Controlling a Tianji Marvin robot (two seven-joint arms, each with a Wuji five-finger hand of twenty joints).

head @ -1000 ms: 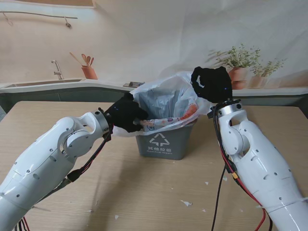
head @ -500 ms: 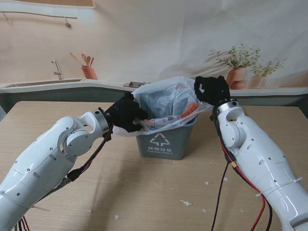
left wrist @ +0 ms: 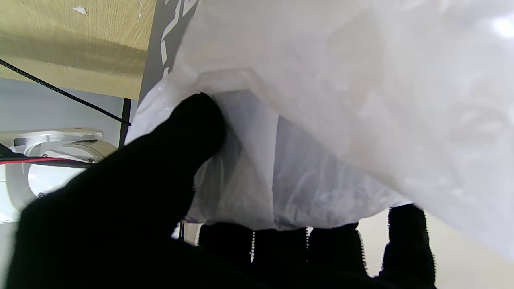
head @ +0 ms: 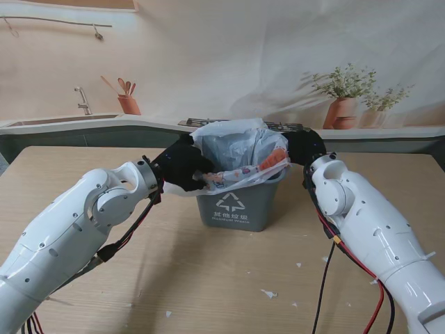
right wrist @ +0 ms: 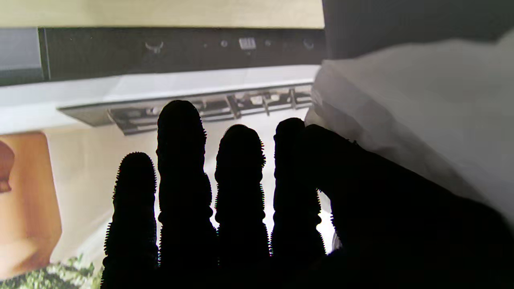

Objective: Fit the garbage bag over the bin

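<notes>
A grey bin (head: 240, 203) with a white recycling mark stands mid-table. A translucent white garbage bag (head: 235, 147) billows out of its mouth, with some printed colour at its right edge. My left hand (head: 182, 164), in a black glove, is shut on the bag's left edge beside the rim. In the left wrist view the thumb (left wrist: 188, 136) pinches the bag (left wrist: 341, 100) against the fingers (left wrist: 333, 241), next to the bin wall (left wrist: 168, 36). My right hand (head: 304, 146) grips the bag's right edge at rim height. There the thumb (right wrist: 361, 180) lies against the bag (right wrist: 421, 100) and the fingers (right wrist: 180, 160) are straight.
Small white paper scraps (head: 270, 293) lie on the wooden table (head: 208, 278) nearer to me. Red and black cables (head: 324, 264) hang from my right arm. Behind the table runs a counter (head: 83, 125) with a sink, a utensil pot and potted plants (head: 345, 104).
My right hand has come down from above the bin to rim height, pulling the bag's right edge with it. The bag now sits lower and flatter. The left hand has stayed put.
</notes>
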